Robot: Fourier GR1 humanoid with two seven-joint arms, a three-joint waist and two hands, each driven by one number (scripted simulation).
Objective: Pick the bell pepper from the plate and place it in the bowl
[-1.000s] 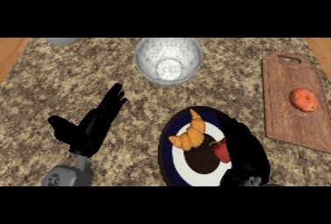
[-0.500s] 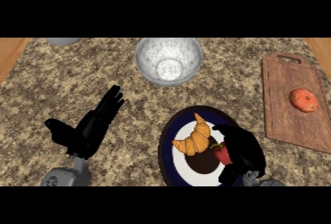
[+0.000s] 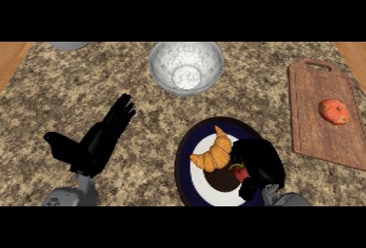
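A dark-rimmed white plate (image 3: 187, 156) lies on the counter at the lower middle. On it rests a golden croissant (image 3: 215, 151). Just right of the croissant a small patch of the red bell pepper (image 3: 239, 171) shows with a green stem. My right hand (image 3: 259, 164) is curled over the pepper and hides most of it. A speckled grey bowl (image 3: 187, 65) stands farther back, above the plate. My left hand (image 3: 97, 138) rests open at the lower left, fingers straight and pointing up to the right, apart from everything.
A wooden cutting board (image 3: 326, 116) lies at the right with an orange-red tomato-like fruit (image 3: 334, 111) on it. A grey dish (image 3: 68, 45) peeks in at the top left. Wooden edges frame the speckled counter at both upper corners.
My right hand has closed further around the bell pepper on the plate and shifted slightly. The left hand has drifted a little down and left.
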